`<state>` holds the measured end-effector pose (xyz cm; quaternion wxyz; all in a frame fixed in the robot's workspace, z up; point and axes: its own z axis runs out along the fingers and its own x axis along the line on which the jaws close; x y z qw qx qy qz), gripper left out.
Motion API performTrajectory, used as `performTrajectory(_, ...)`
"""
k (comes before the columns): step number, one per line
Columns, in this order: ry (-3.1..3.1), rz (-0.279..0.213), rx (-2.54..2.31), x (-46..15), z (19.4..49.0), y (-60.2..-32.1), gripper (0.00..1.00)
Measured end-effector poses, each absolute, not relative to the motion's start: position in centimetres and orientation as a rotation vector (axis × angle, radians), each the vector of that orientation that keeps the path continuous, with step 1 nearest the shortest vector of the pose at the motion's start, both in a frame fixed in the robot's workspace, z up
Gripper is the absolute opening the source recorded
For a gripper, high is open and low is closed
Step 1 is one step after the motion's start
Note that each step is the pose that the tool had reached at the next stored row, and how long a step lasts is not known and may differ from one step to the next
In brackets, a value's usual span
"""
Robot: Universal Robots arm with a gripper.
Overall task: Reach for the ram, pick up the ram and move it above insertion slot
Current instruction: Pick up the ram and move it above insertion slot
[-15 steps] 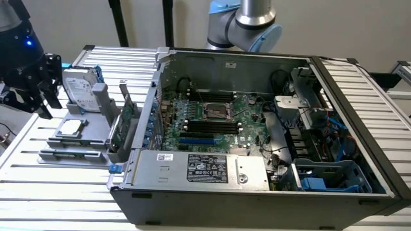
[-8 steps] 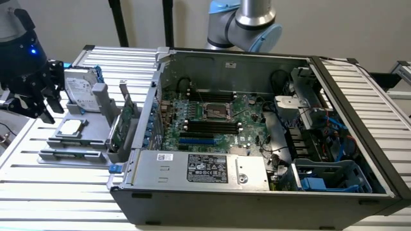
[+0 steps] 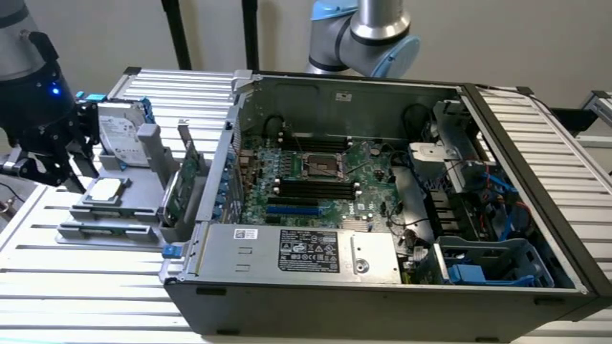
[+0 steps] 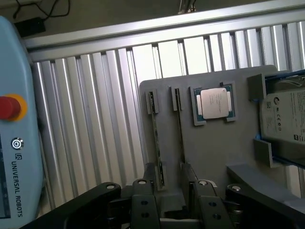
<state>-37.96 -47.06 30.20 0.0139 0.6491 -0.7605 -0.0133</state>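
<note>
A long thin stick standing on edge, likely the ram [image 4: 156, 138], sits in the outer of two clip slots on a grey holder plate [image 4: 214, 148]; its green colour does not show from this angle. My gripper [image 4: 169, 177] hangs open over the plate's near end, one finger [image 4: 151, 175] right at the stick's end and the other [image 4: 188, 174] by the neighbouring slot [image 4: 180, 129]. In the exterior view my gripper [image 3: 48, 170] is at the far left, above that plate [image 3: 105, 231]. The black memory slots [image 3: 316, 188] lie on the motherboard inside the open computer case [image 3: 287, 294].
On the plate lie a processor chip [image 4: 213, 103] and a hard drive [image 4: 286, 117], with a broad green expansion card [image 3: 180, 188] upright beside the case. A blue teach pendant [image 4: 14, 143] with a red button borders the ribbed metal table [image 4: 95, 124]. A second arm [image 3: 368, 32] stands behind the case.
</note>
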Motion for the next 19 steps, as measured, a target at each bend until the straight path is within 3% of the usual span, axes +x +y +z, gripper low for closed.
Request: performTrajectory(19, -2.35, -0.041, 2.042, -38.0, 26.7, -47.7, 0.36)
